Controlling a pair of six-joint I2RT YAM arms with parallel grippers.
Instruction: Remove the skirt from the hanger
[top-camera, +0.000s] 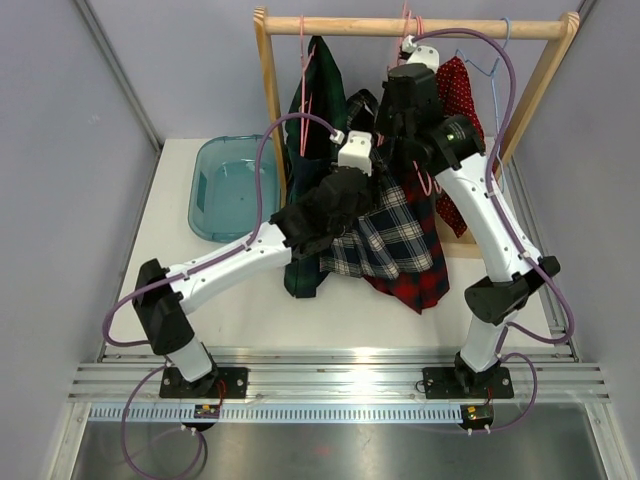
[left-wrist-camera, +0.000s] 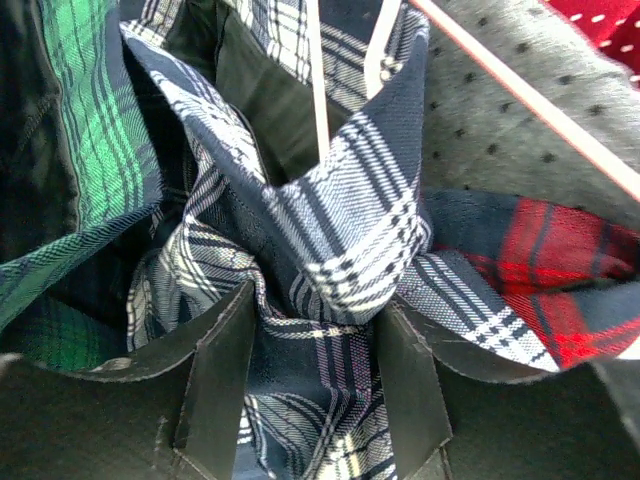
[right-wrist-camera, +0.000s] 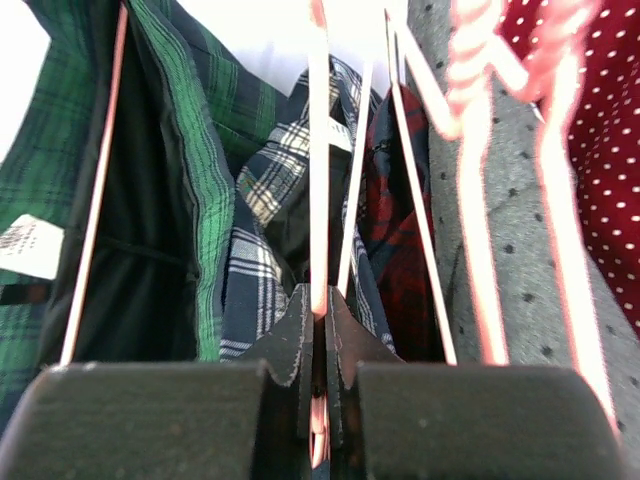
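Observation:
The skirt (top-camera: 385, 235) is navy-and-white plaid and hangs among other garments on the rack; its bunched cloth (left-wrist-camera: 350, 230) fills the left wrist view. My left gripper (left-wrist-camera: 315, 320) sits high on the skirt (top-camera: 335, 215), and both fingers (left-wrist-camera: 215, 370) press a gathered fold of the plaid between them. The hanger (right-wrist-camera: 318, 150) is a thin pink wire running straight up from my right gripper (right-wrist-camera: 320, 305), whose jaws are shut on it. In the top view that gripper (top-camera: 400, 130) is high up, just under the rail. The skirt's waistband on the hanger is hidden by cloth.
A wooden rack (top-camera: 400, 27) stands at the back of the table. A green plaid garment (top-camera: 315, 90), a red plaid one (top-camera: 415, 275), a grey dotted one (right-wrist-camera: 500, 250) and a red polka-dot one (top-camera: 462, 110) hang close by. A teal bin (top-camera: 225, 185) sits at the left.

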